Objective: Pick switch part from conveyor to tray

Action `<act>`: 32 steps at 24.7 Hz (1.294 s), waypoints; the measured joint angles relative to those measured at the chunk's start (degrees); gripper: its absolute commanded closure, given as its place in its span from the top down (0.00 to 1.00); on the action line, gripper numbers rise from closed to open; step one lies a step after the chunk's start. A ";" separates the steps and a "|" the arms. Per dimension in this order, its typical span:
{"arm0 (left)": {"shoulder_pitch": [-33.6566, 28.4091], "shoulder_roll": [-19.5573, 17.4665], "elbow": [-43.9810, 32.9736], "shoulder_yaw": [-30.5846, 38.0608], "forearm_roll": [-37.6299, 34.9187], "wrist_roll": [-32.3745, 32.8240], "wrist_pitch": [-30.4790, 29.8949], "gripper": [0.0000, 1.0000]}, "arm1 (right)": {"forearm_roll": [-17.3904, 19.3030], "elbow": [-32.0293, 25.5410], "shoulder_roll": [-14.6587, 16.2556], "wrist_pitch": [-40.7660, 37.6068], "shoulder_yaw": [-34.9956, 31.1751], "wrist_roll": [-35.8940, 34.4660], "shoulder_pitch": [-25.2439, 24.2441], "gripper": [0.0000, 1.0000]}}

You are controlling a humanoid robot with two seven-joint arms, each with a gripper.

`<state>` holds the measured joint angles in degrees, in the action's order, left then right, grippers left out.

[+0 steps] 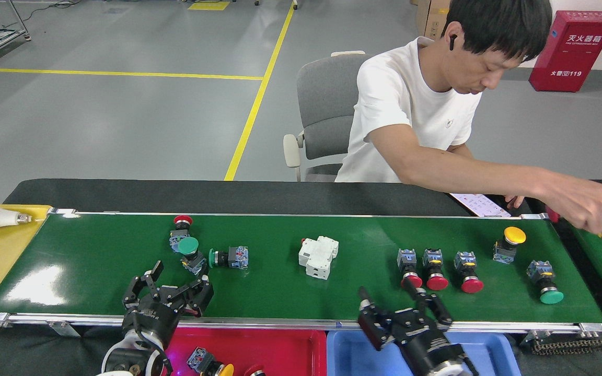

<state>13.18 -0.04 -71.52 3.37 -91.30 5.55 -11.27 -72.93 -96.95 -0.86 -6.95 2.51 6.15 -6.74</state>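
Conveyor [97, 271] belt, glossy green, lies beyond both grippers. Left gripper [168, 292] hangs over its near edge with fingers spread wide, holding nothing; just past it sit a green-capped switch part [190, 253], a red-capped one [181, 230] and a third lying on its side [229, 257]. Right gripper [403, 303] is also open and empty, its fingertips just short of three red-capped switches [437, 270]. Red tray [280, 347] sits right of the left gripper's wrist, holding a yellow-capped switch [209, 363]. A person's hand [588, 206] reaches far right. The red box [572, 49] far behind reads "119"; print on the gripper bodies is too small to read.
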 measured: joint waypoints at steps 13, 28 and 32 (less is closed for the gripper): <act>2.70 -1.64 4.72 -0.15 0.26 -0.43 0.27 0.03 | -2.01 -3.64 0.94 1.17 -3.69 -7.31 -9.86 0.98; -14.04 -1.62 -19.65 0.72 2.79 -1.84 -2.92 0.01 | -13.16 10.31 -4.88 20.49 12.46 -1.93 8.28 0.94; -24.56 -1.63 -28.91 -0.66 2.06 -1.96 -7.97 0.03 | -13.17 15.24 -5.17 21.53 13.98 -1.46 11.31 0.93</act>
<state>-11.38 -1.68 -100.43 2.72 -89.24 3.59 -19.24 -86.10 -81.71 -6.03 14.58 16.49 4.69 4.58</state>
